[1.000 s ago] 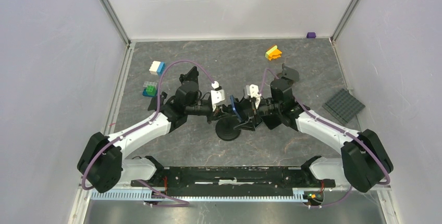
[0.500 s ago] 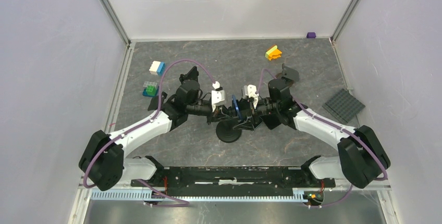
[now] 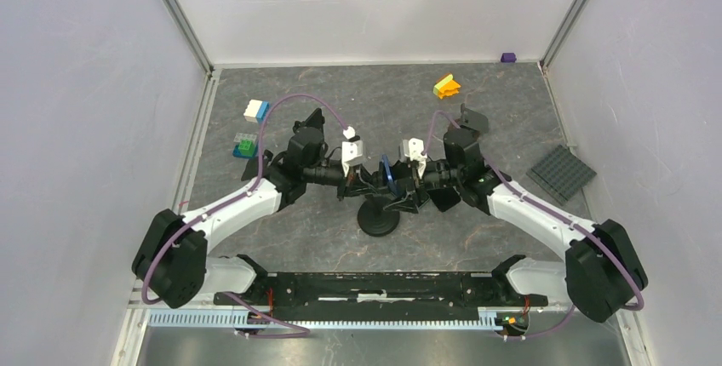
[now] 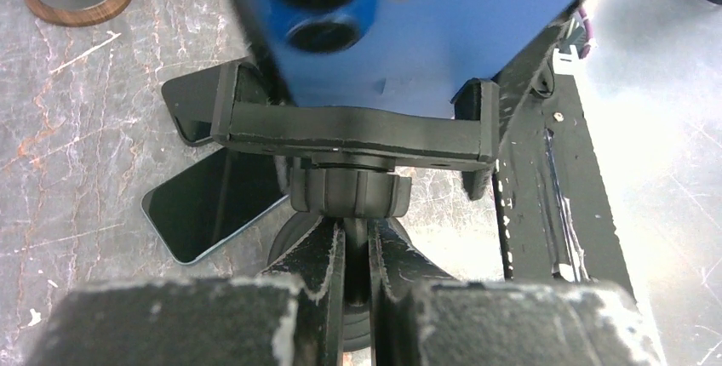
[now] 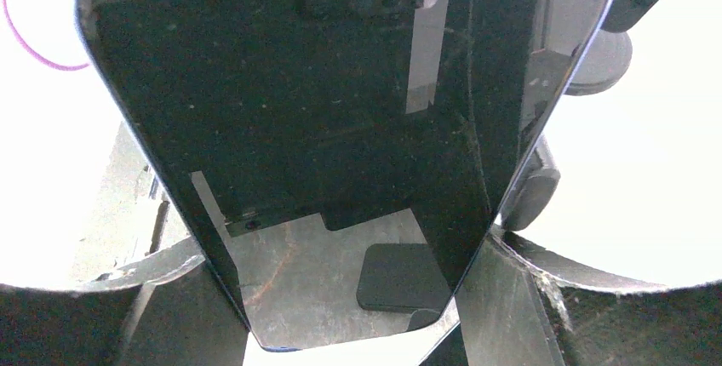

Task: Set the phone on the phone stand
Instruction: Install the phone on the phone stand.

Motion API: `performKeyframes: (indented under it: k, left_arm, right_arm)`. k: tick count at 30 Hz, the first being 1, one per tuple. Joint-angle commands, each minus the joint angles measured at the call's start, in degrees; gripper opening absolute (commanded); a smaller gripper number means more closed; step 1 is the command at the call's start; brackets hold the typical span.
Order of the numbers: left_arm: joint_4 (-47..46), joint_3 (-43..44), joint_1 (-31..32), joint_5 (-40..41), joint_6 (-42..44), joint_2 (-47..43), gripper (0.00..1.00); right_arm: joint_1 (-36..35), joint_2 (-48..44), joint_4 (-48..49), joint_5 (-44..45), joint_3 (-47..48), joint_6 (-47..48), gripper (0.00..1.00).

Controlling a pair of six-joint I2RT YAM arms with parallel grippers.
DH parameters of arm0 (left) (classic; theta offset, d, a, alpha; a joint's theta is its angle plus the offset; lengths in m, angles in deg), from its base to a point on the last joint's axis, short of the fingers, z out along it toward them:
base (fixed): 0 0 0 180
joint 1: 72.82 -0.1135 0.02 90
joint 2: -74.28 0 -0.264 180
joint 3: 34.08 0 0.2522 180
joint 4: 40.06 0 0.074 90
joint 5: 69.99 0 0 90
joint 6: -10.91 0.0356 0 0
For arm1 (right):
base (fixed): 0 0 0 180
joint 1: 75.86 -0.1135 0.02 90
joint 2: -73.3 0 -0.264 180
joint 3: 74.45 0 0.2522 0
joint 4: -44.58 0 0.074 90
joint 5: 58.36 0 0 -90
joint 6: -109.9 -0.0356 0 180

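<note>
The left jaws clench the phone stand (image 4: 353, 132) at its stem – the right jaws grasp the blue phone (image 5: 340, 128) by its edges, set against the stand's cradle, above the table (image 3: 477, 111).

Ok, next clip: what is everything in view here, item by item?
phones: three; two flat on the table, one with blue back, black screen, upright at the stand's cradle; whether it is seated cannot be told.
phone stand: one, black, round base, centre of the table.
toy brick stacks: three; white and blue and green and blue at far left, yellow and orange at the back, right of centre.
small brick: one, purple, far right corner.
baseplate: one, grey, studded, right edge.
table: one, grey marbled.
left gripper: one, black, jaws shut on the phone stand's neck.
right gripper: one, black, jaws closed on the phone's edges.
</note>
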Motion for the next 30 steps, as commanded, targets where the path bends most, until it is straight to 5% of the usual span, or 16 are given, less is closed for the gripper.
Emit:
performKeyframes:
  k: [1, 10, 16, 30]
  left_arm:
    - [-4.61, 1.19, -1.69, -3.84, -5.78, 1.26, 0.02]
    - [5.06, 4.02, -1.97, -0.69, 3.21, -1.93, 0.02]
    - [9.15, 5.29, -1.88, 3.16, 7.83, -3.89, 0.02]
    - [-2.56, 0.83, -0.30, 8.29, -0.63, -3.36, 0.02]
  right_arm:
    - [-0.21, -4.26, 1.04, -2.49, 4.83, 3.12, 0.00]
    - [3.01, -6.38, -2.67, 0.33, 3.61, 6.33, 0.00]
    - [3.65, -6.51, -2.62, 11.29, 3.91, 6.25, 0.00]
    - [-5.21, 0.44, 4.09, 29.77, 3.98, 0.10, 0.00]
